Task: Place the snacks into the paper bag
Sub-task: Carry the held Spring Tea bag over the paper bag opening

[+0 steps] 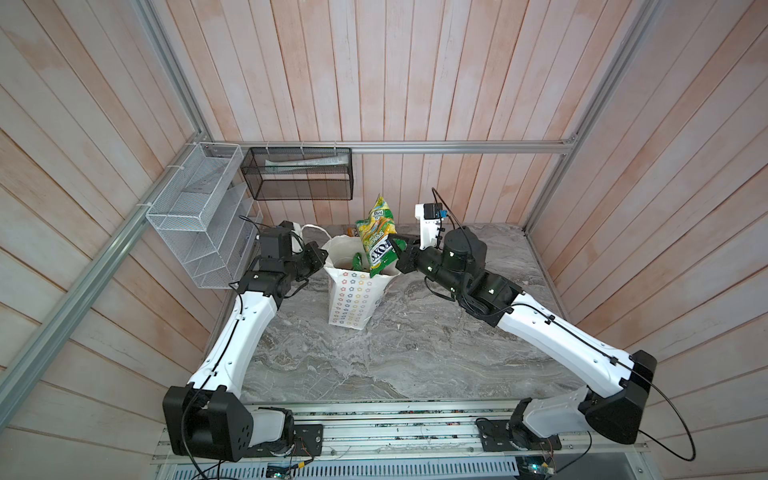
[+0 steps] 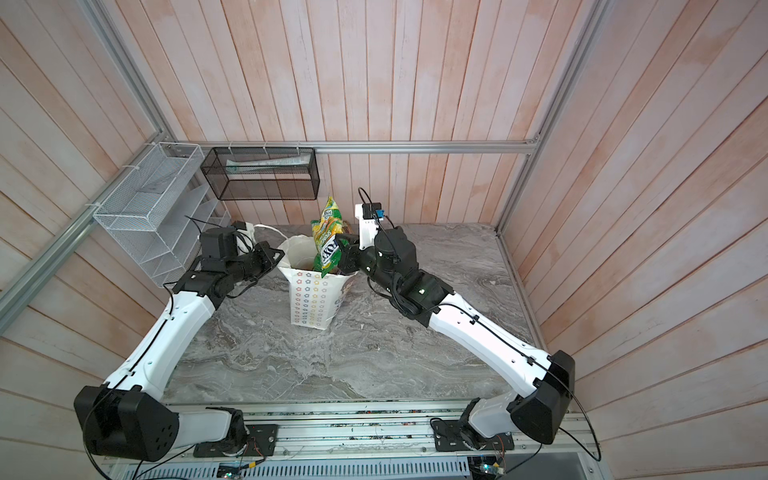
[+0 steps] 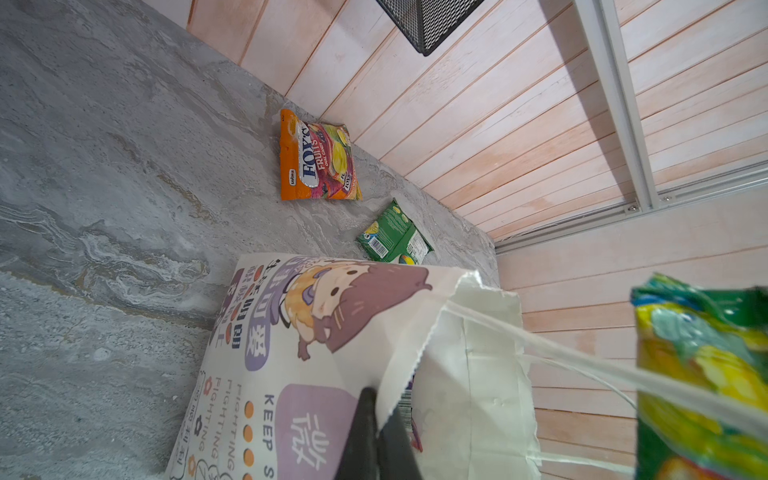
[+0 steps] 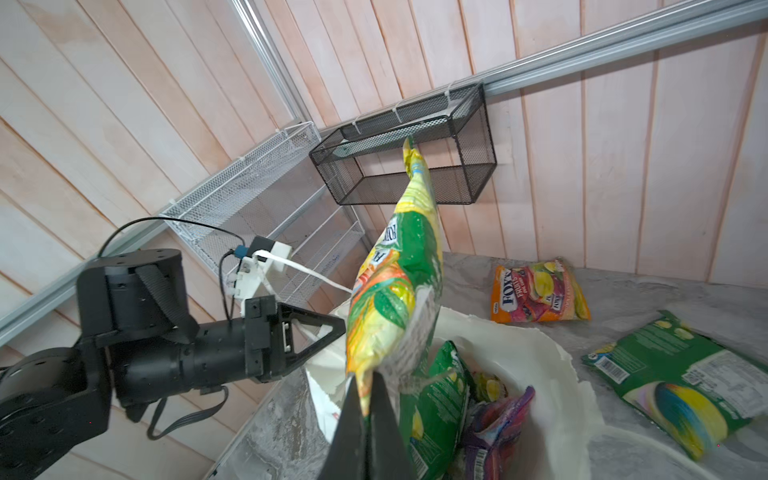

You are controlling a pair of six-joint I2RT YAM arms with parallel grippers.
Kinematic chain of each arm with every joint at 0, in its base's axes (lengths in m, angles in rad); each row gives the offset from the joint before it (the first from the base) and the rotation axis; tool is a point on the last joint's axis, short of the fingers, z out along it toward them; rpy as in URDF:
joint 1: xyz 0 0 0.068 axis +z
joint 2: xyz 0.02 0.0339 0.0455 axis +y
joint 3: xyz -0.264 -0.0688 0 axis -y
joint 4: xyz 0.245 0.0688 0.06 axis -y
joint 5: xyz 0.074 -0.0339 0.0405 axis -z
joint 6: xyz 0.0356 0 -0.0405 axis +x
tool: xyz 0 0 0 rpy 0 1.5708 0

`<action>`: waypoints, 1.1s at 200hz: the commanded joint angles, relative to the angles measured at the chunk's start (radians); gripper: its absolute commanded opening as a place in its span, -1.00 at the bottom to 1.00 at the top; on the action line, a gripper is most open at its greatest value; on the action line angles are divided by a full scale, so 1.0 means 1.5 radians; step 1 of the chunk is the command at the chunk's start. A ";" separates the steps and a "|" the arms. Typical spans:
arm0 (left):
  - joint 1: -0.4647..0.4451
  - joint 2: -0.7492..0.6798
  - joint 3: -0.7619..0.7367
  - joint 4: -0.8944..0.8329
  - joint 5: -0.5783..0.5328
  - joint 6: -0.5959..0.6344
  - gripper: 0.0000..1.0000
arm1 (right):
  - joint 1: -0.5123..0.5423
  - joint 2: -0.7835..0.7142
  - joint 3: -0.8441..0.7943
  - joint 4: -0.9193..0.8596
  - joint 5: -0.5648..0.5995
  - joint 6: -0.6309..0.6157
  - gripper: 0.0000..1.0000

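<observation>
Now right end effector (image 4: 365,380) grips "FOX'S" packet (image 1: 376,243); left end effector (image 3: 380,405) pinches paper bag (image 1: 353,299).

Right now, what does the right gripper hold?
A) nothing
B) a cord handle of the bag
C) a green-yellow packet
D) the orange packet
C: the right gripper is shut on the lower edge of the green-yellow packet, which stands upright over the mouth of the paper bag; the orange packet lies on the table.
</observation>
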 commanded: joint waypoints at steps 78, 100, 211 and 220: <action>0.005 -0.017 0.004 0.070 0.027 -0.010 -0.92 | -0.004 0.072 0.014 0.082 0.039 -0.202 -1.00; 0.006 -0.017 0.005 0.067 0.022 -0.009 -0.92 | -0.013 0.080 0.029 0.082 0.015 -0.225 -1.00; 0.018 -0.012 0.006 0.065 0.021 -0.009 -0.91 | -0.063 0.074 -0.035 0.143 -0.144 -0.282 -1.00; 0.019 -0.012 0.007 0.067 0.023 -0.010 -0.92 | -0.063 0.070 -0.045 0.144 -0.155 -0.285 -1.00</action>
